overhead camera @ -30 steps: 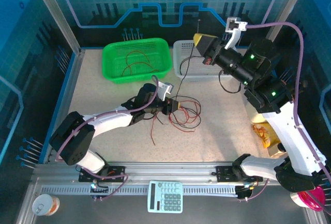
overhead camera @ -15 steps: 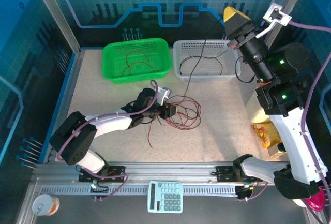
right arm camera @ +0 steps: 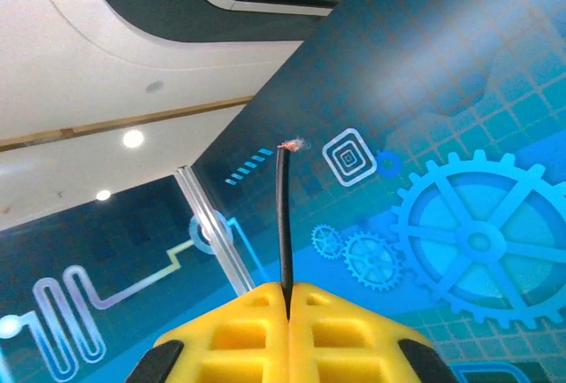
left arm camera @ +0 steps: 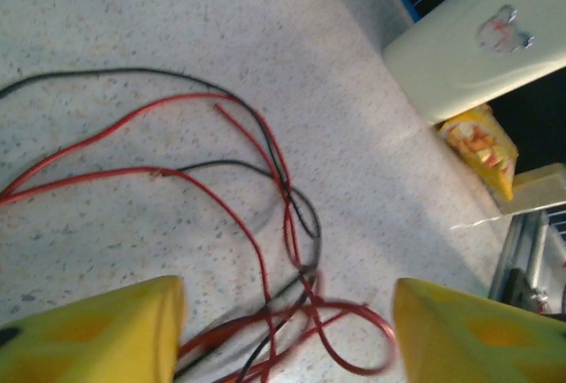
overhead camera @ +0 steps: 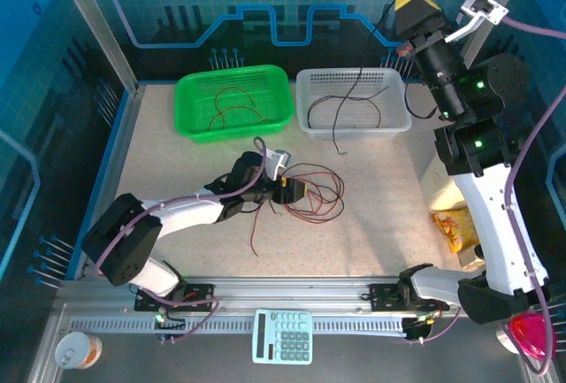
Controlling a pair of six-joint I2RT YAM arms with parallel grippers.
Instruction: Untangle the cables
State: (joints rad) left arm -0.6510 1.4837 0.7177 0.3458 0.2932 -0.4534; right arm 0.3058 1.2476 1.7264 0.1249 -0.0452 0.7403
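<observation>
The left gripper (left arm camera: 283,302) stands wide open over the table (left arm camera: 133,11), its yellow fingers (left arm camera: 106,330) on either side of the heap of red and black cables (left arm camera: 265,224) and clamping none. The right gripper (right arm camera: 287,293), raised high at the back, is pinched shut on a black cable (right arm camera: 283,215) that dangles over the white basket (overhead camera: 395,123). A second ago the left jaws were nearly closed on the heap, and the black cable still ran down into it.
</observation>
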